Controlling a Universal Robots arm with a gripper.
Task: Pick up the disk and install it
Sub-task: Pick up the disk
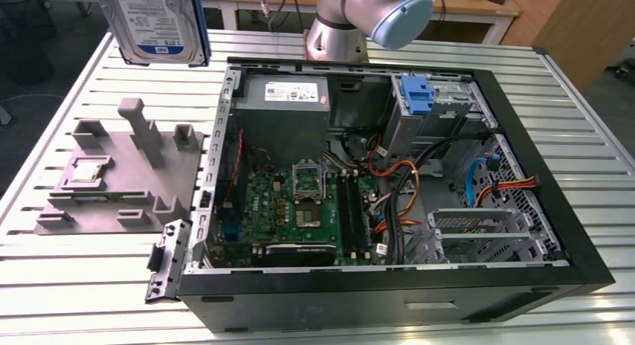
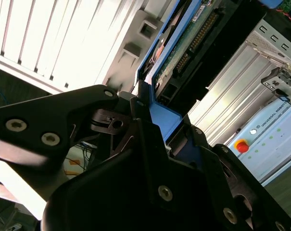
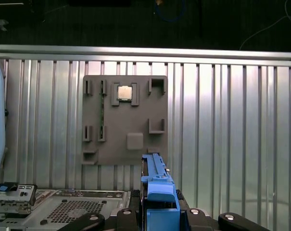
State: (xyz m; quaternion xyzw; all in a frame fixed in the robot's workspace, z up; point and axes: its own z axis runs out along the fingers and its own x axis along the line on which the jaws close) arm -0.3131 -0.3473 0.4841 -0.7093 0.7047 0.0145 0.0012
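Closest to the lens in the second wrist view, the gripper (image 2: 157, 115) showed as matte black angular plates studded with round screw heads. Its two fingers (image 2: 140, 144) were clamped on the glossy blue plastic rail of the disk (image 2: 183, 45), whose underside carried a green circuit board and a row of connector pins. In the first wrist view the same blue rail ran out narrow and ribbed, and beyond it lay a flat square fixture plate (image 3: 121, 130) of dull grey plastic with blocky raised brackets and a small square metal-capped chip (image 3: 125, 93) seated in it, all on the table (image 3: 232, 125) of long ribbed aluminium slats. In the exterior view the black computer case (image 1: 397, 297) lay open across the lower middle of the frame, its green motherboard (image 1: 297, 204) flat inside among orange and black cables. Farther back sat the boxy grey power supply (image 1: 282, 92) and a blue bracket (image 1: 421, 96) in the perforated steel bay. The disk (image 1: 157, 21) hung clear of the table at the upper left of the frame, upright, its white-and-blue label facing the camera, well apart from the bay. The arm (image 1: 372, 14), smooth silver with a pale blue cap, stood at the top middle.
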